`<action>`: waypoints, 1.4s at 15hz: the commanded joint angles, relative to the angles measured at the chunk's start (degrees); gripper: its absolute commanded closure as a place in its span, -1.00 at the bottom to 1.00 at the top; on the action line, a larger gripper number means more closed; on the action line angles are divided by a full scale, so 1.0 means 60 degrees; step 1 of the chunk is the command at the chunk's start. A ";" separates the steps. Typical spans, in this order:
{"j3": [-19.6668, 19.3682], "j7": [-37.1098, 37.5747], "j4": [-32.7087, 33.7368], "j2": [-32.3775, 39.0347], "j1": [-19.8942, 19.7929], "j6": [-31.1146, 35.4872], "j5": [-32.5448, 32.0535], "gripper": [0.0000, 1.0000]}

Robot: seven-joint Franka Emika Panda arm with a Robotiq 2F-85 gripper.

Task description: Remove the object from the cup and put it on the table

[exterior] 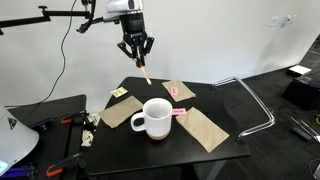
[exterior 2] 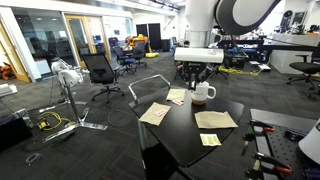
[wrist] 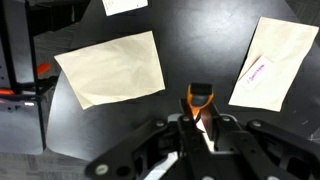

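The Robotiq gripper (exterior: 140, 58) is hanging above the far part of the black table (exterior: 160, 150), its fingers closed almost together and pinching the upper end of the thin orange stick (exterior: 145, 72). The stick is pointing down at a slight tilt, entirely outside the white mug (exterior: 155, 118) and on the far side of it. Its lower tip is well clear of the tabletop.

In the wrist view the gripper (wrist: 202, 122) is coming in from the bottom edge, with the stick (wrist: 200, 100) showing orange with a pale end between the fingertips, over bare black surface.

The mug is standing upright near the middle of the table, its handle turned to the left in an exterior view. Tan paper pieces are lying around it: one to its left (exterior: 120, 112), one to its right near the near edge (exterior: 205, 128), and one at the far side (exterior: 180, 92) carrying a small pink item (exterior: 173, 90). A second pink item (exterior: 180, 112) is lying just right of the mug.
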 commanded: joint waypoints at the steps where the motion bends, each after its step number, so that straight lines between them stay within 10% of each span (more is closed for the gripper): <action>1: 0.0045 0.1064 -0.0071 0.0563 0.0343 0.0466 -0.0232 0.91; 19: -0.0846 0.0995 0.0230 0.2936 0.1410 0.2677 -0.1786 0.91; 20: -0.0888 0.0909 0.0267 0.3008 0.1447 0.2648 -0.1774 0.16; 21: -0.0932 0.0844 0.0293 0.3057 0.1486 0.2624 -0.1742 0.11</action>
